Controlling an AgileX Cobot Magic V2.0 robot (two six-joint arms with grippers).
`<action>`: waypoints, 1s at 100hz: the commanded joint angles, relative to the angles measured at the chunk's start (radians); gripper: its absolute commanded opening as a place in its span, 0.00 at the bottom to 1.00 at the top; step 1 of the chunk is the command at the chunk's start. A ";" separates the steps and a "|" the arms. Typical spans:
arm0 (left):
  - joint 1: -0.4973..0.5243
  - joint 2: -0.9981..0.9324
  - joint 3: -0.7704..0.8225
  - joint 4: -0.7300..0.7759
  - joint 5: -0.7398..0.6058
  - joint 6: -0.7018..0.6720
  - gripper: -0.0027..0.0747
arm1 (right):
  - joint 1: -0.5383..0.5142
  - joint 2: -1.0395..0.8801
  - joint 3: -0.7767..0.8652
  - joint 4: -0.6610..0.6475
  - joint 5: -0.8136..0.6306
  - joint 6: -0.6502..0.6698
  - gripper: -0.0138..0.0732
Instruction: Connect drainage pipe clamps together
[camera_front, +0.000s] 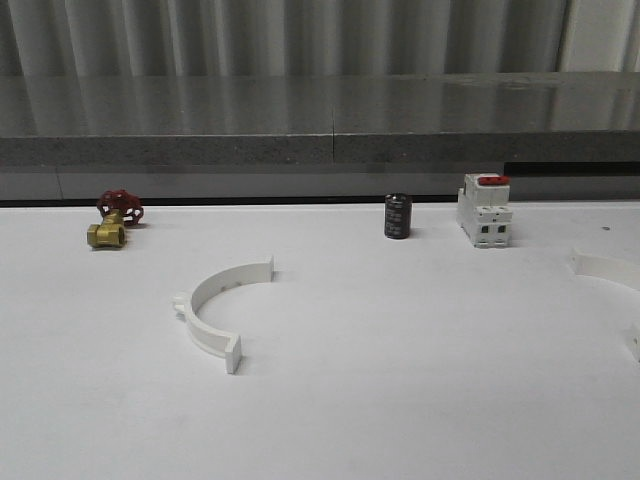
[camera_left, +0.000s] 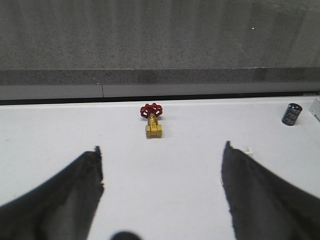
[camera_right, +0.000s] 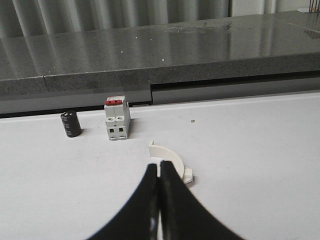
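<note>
We log one white half-ring clamp (camera_front: 219, 307) lying flat on the white table (camera_front: 400, 400) left of centre, its open side facing right, flanges at both ends, a small tab on its outer left curve; the second clamp (camera_front: 607, 268) sits at the table's far right edge, cut off by the front view's border, well apart from the first; the right wrist view gives us more of that second clamp (camera_right: 172, 159), its arc just beyond the right gripper (camera_right: 159, 172), whose dark fingers (camera_right: 172, 200) are pressed together with nothing between them; the left gripper (camera_left: 161, 152) we see from its own wrist camera, fingers (camera_left: 75, 195) spread wide over bare table; beyond it a brass valve with red handwheel (camera_left: 152, 120); along the back, a black cylinder (camera_front: 398, 217) and a white breaker with red switch (camera_front: 484, 209) stand side by side, apart.
</note>
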 joint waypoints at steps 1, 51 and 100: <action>0.003 -0.032 -0.004 -0.002 -0.055 -0.004 0.41 | -0.005 -0.020 -0.016 -0.003 -0.077 -0.007 0.08; 0.003 -0.070 0.038 -0.004 -0.024 -0.004 0.01 | -0.005 -0.020 -0.016 -0.003 -0.113 -0.007 0.08; 0.003 -0.070 0.038 -0.004 -0.024 -0.004 0.01 | -0.005 0.220 -0.275 -0.003 0.091 -0.007 0.08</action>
